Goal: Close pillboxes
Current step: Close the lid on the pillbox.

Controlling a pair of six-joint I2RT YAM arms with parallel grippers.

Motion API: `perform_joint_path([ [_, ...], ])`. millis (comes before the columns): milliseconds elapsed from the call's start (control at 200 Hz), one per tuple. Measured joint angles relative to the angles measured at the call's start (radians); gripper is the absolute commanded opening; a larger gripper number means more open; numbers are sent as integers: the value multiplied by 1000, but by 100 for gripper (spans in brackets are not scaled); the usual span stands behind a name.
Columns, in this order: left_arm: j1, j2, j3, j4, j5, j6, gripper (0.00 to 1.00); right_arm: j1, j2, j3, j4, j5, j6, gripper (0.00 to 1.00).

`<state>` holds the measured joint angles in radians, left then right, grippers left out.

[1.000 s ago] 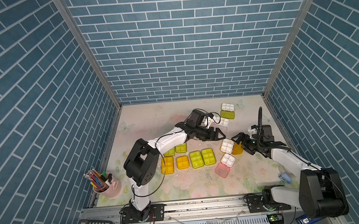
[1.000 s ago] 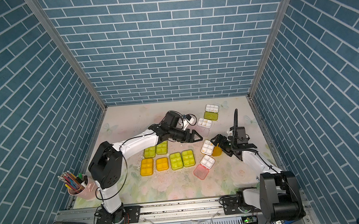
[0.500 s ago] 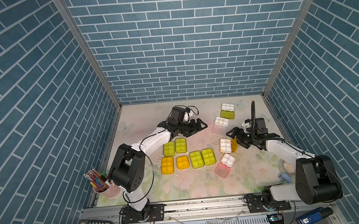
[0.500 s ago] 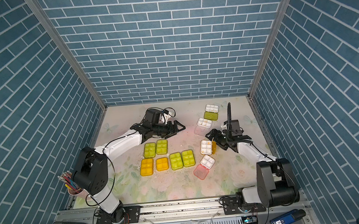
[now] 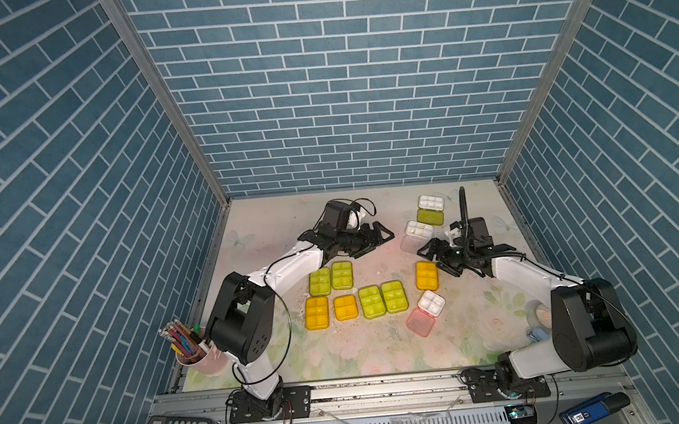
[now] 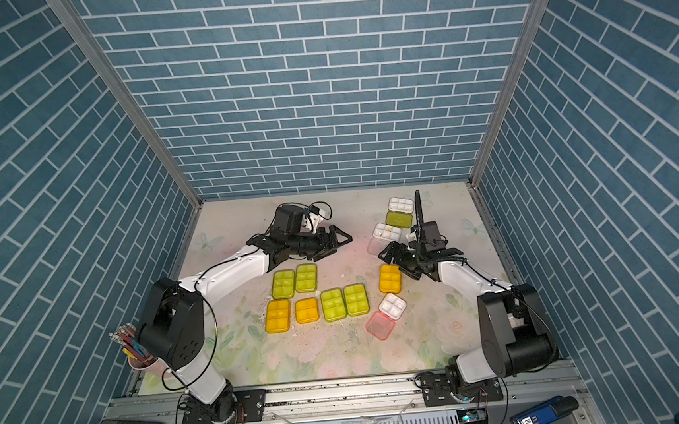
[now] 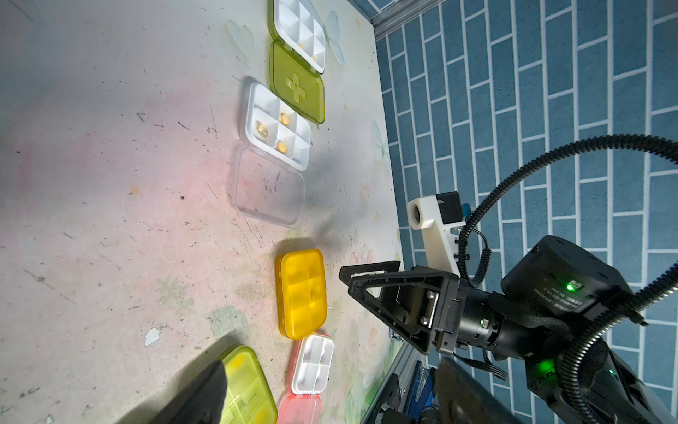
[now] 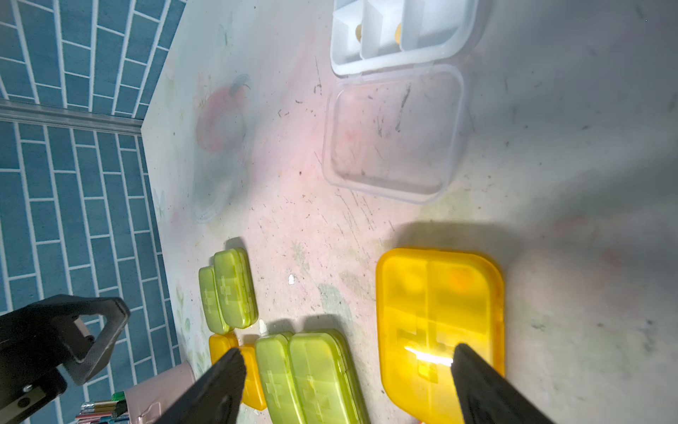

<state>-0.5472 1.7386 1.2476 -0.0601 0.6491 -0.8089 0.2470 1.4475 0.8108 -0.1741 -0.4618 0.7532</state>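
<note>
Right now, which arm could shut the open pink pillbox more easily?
Probably the right. The right tool, open, hovers beside the shut orange pillbox, which lies near the pink pillbox. The left tool, also open, is farther away.

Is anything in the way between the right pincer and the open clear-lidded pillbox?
Nothing visible does. The right pincer is open by the closed orange pillbox. Beyond that box only scuffed table lies before the clear lid, which lies flat beside its white tray.

Ten pillboxes (image 5: 426, 275) (three open): five green, three orange, one pink, one clear.
</note>
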Motion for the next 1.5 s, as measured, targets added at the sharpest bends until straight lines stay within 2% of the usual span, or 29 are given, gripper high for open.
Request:
perform_joint_path([
  [305, 1, 0, -5, 14, -1, -8, 90, 33, 60, 92, -228, 165, -146, 83],
  [605, 2, 0, -18, 14, -1, -16, 91, 90, 121, 105, -384, 309, -248, 81],
  [1085, 6, 8, -19, 13, -1, -26, 92, 101, 127, 105, -399, 379, -270, 80],
  [1500, 6, 8, -19, 15, -1, -29, 93, 122, 149, 120, -385, 387, -282, 79],
])
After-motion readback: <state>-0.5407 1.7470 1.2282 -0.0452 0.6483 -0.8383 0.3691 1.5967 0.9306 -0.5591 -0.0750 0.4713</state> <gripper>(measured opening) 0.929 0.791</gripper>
